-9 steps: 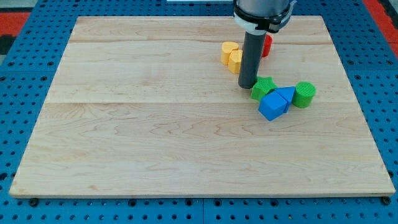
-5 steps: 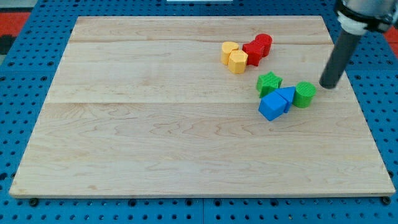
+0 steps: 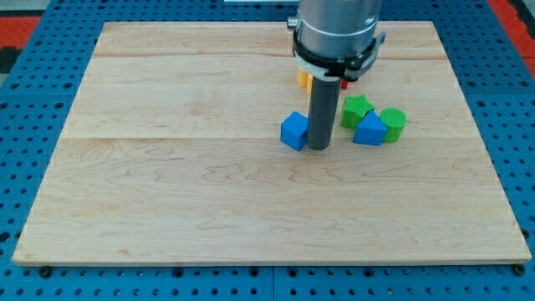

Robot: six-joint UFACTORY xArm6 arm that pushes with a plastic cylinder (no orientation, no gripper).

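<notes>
My tip (image 3: 319, 147) rests on the wooden board (image 3: 209, 184), touching the right side of a blue cube (image 3: 293, 130). To the view's right of the rod sit a green star block (image 3: 357, 109), a blue triangular block (image 3: 369, 130) and a green cylinder (image 3: 392, 124), close together. Behind the rod, a yellow block (image 3: 303, 79) and a red block (image 3: 346, 84) show only as slivers; the arm hides most of them.
The board lies on a blue perforated table (image 3: 33, 167). A red area (image 3: 21, 29) shows at the view's top left corner.
The rod swung from the view's right edge back to the board's middle. The blue cube slid left, away from the blue triangular block. The green cylinder shifted slightly left.
</notes>
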